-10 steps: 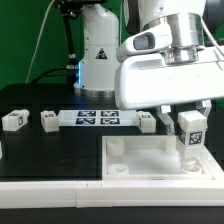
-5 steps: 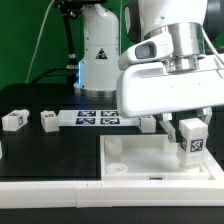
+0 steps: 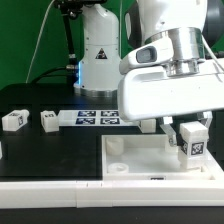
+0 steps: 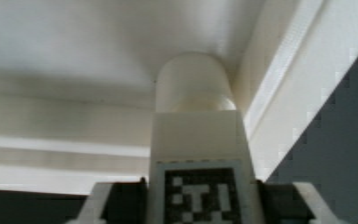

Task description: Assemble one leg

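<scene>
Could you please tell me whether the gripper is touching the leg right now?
Touching. In the wrist view the gripper's jaws sit flush against both sides of the leg, no gap showing.

2 cams. Exterior view: low, approx level w/ the table (image 3: 50,150), facing across it to the robot base (image 3: 100,45) at back; close in, arm filling the exterior view's upper right. Wrist view: v. close, looking along the leg (image 4: 197,120) onto the white tray (image 4: 87,85). Both views share leg & tray corner.
</scene>
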Controlling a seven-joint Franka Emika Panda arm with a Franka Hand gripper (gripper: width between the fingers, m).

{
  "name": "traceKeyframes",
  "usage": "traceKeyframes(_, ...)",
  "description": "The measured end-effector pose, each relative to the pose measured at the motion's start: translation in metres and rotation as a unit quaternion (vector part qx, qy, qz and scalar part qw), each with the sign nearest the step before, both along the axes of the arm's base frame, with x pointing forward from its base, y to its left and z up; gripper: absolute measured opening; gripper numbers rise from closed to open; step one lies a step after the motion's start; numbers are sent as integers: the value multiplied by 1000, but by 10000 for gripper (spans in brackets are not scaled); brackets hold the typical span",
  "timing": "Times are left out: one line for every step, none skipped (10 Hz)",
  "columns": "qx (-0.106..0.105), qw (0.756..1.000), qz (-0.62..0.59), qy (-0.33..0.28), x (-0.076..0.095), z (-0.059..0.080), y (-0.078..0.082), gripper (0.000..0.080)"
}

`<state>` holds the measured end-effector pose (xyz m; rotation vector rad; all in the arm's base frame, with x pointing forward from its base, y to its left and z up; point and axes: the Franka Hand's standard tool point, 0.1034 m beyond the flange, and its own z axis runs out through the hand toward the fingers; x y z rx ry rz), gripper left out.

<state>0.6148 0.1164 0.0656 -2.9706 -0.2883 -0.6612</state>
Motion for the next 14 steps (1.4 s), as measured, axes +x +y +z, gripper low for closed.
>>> traceKeyframes(0, 1000, 0, 0, 0, 0, 0, 367)
traceKeyframes(0, 1000, 0, 0, 0, 0, 0, 539)
traceKeyframes(0, 1000, 0, 0, 0, 0, 0, 539)
traceKeyframes(0, 1000, 0, 0, 0, 0, 0, 630)
traceKeyframes(0, 1000, 0, 0, 0, 0, 0, 630)
traceKeyframes(0, 1000, 0, 0, 0, 0, 0, 647)
traceKeyframes(0, 1000, 0, 0, 0, 0, 0, 647)
traceKeyframes(0, 1000, 0, -1, 0, 1, 0, 649)
traceKeyframes(0, 1000, 0, 0, 2, 8, 0, 649)
traceKeyframes(3, 1000, -5, 3, 3, 21, 0, 649)
traceKeyframes(6, 1000, -10, 10, 3, 27, 1, 649)
traceKeyframes(5, 1000, -8, 26, 2, 24, 2, 649)
traceKeyframes(5, 1000, -8, 23, 2, 24, 1, 649)
traceKeyframes(5, 999, -7, 31, 1, 22, 2, 649)
